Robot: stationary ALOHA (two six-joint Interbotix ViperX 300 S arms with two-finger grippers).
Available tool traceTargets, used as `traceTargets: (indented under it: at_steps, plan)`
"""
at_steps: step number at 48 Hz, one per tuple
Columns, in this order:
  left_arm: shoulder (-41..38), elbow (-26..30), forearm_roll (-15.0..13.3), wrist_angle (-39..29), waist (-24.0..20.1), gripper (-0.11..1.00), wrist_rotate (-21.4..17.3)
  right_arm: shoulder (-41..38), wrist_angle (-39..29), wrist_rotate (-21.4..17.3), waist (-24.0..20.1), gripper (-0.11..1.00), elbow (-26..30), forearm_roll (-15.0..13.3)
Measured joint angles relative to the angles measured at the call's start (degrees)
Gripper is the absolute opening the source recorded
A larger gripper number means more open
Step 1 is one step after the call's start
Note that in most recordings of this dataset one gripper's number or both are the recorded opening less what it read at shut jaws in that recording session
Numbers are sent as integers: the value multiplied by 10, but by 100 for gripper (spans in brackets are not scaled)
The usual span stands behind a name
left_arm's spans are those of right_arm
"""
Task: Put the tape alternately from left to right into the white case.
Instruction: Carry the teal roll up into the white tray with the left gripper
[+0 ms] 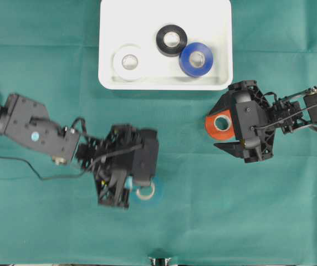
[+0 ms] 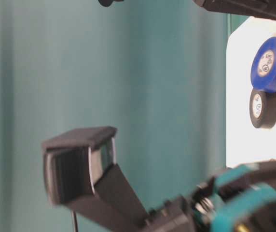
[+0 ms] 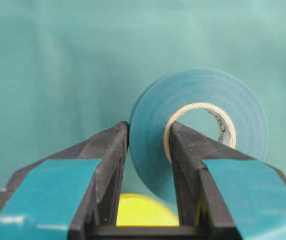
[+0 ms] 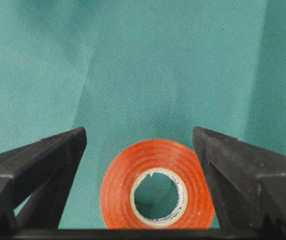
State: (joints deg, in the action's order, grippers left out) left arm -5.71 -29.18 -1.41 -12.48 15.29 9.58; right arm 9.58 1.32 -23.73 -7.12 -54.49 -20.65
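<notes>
While the overhead view shows glossy white (image 1: pixel 129 62), black (image 1: pixel 171 40) and blue (image 1: pixel 196 59) rolls in the rimmed white case (image 1: pixel 110 22) at 12 o'clock, only the left wrist view reveals the left gripper (image 3: pixel 148 145) clamping the teal roll's (image 3: pixel 203 95) wall, a yellow roll (image 3: pixel 145 212) beneath. Right wrist view: the right gripper's (image 4: pixel 140 145) jaws stand apart around the orange roll (image 4: pixel 155 165) on woven cloth (image 4: pixel 108 60).

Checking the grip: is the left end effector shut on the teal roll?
Shut: its fingers pinch the teal tape roll's wall, one inside the core.
</notes>
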Motion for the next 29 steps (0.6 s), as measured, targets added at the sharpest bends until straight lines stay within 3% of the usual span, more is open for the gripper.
traceTargets:
  at_steps: [29]
  plan:
    - [15,-4,1,-21,-163,24,-167,0,11,0,0,76,0,0]
